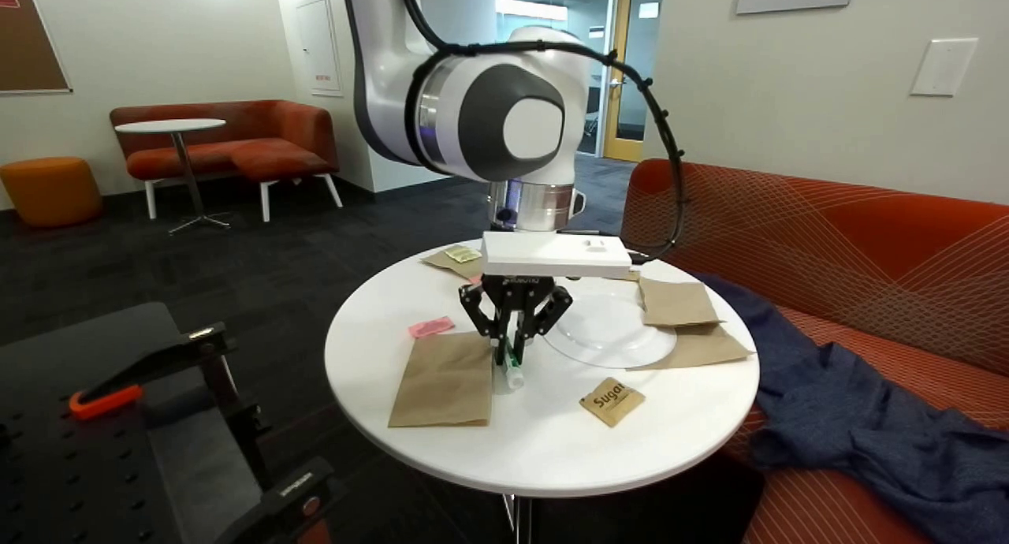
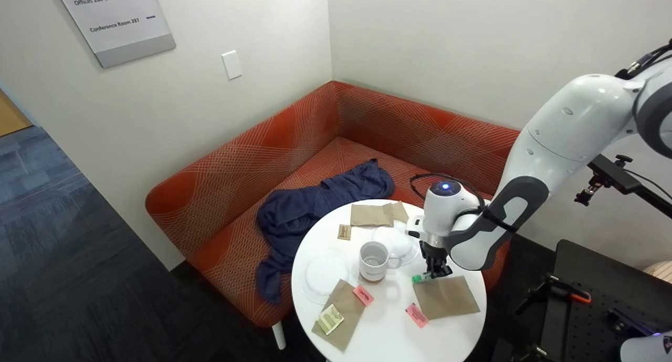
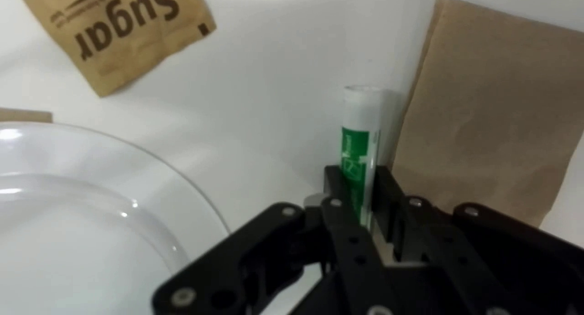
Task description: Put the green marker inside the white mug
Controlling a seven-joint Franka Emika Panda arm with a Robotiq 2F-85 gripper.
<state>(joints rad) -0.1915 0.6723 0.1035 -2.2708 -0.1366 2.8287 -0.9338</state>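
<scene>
The jaws are closed snugly on the green marker (image 3: 355, 155), a slim, smooth cylinder, its green label facing the wrist view, a pale end poking out past the tips! They cover the rest there; the green cap (image 2: 417, 278) shows in an exterior view, near the corner of a brown paper napkin (image 3: 492, 109) (flat, folded, crisp at the edges). Does the marker touch the white counter (image 1: 583, 465)? Cannot tell. To the other side, a glossy round plate (image 3: 178, 205), its raised ring catching light, cut off at the edge. And a crinkled sugar packet (image 3: 123, 36), print upside down! Over in an exterior view stands the white mug (image 2: 373, 270), upright, smooth, cylindrical, with a looped handle, apart from the marker; in an exterior view the wrist's white box (image 1: 556, 254) blocks it from sight. A rumpled dark blue cloth (image 2: 325, 197) sprawls on the fine-lined red couch (image 2: 252, 157).
</scene>
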